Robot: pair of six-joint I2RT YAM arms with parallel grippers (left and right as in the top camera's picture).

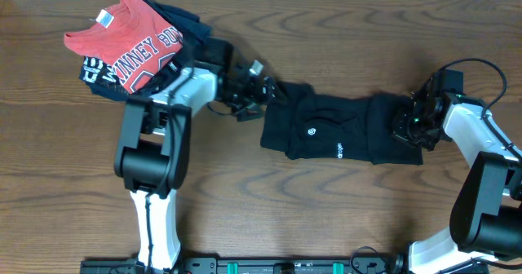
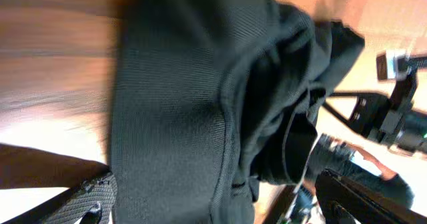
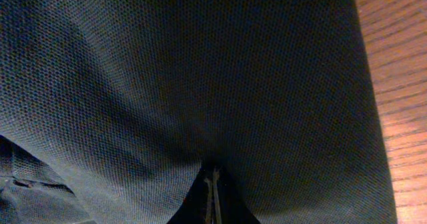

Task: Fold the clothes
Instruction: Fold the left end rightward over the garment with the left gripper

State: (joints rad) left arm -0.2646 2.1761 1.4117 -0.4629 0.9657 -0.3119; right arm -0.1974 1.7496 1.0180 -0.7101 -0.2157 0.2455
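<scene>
- As the black shirt [image 1: 338, 131] lay mid-bench [image 1: 326, 217] in a long band, its long axis ran from one arm to the other.
- The left tool [image 1: 263, 90], spread wide, stood at the left end.
- The right tool [image 1: 410, 121], pressed together, sat on the right end; whether it pinched cloth, I could not tell.

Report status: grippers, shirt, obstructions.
Left gripper open at black T-shirt, left edge. Right gripper shut on its right end. Red T-shirt pile far left, apart.

Black T-shirt [image 1: 359, 127], white logo; red T-shirt [image 1: 122, 37], dark lettering; brown wood-grain table [image 1: 326, 217].
</scene>
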